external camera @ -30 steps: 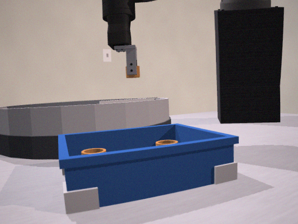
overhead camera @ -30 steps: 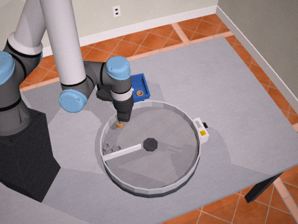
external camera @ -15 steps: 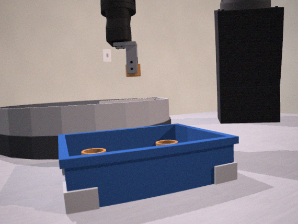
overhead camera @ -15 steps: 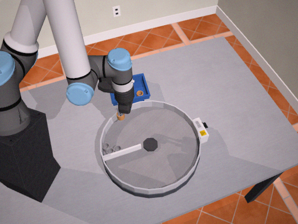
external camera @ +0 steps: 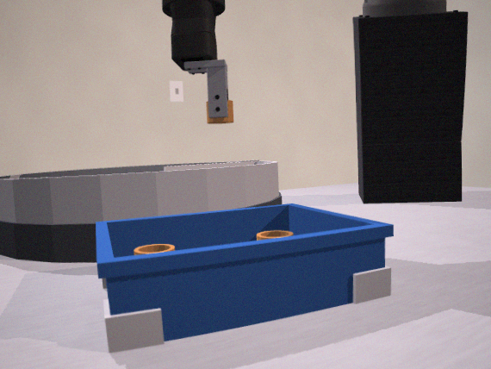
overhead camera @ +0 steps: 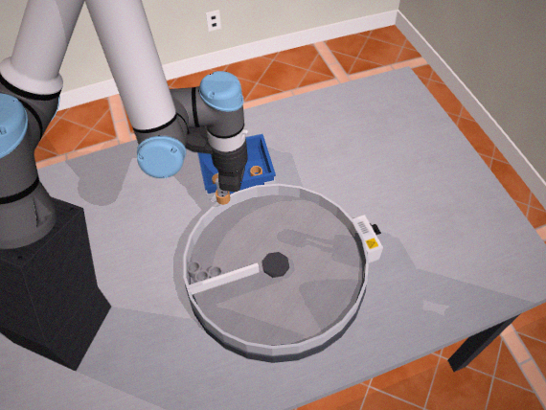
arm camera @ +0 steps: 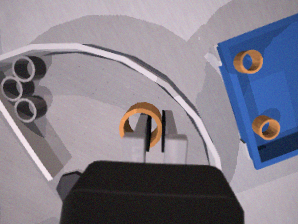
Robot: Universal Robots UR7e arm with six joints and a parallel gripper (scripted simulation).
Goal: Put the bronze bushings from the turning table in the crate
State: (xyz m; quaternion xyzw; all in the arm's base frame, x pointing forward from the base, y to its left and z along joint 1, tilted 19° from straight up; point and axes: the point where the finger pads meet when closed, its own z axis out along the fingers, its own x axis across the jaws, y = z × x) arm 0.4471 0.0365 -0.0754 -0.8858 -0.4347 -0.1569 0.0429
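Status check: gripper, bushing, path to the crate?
Gripper shut on bronze bushing, high above the turning table rim. Two bronze already in crate. Three steel bushings on table. Path unobstructed.

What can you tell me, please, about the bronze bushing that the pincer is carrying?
The bronze bushing is a short, hollow orange-brown ring with a metallic look. The pincer is shut on its wall, one finger inside the bore and one outside, bore upright. It hangs high in the air, touching only the fingers, about over the turning table's rim on the side nearest the blue crate, not yet above the crate.
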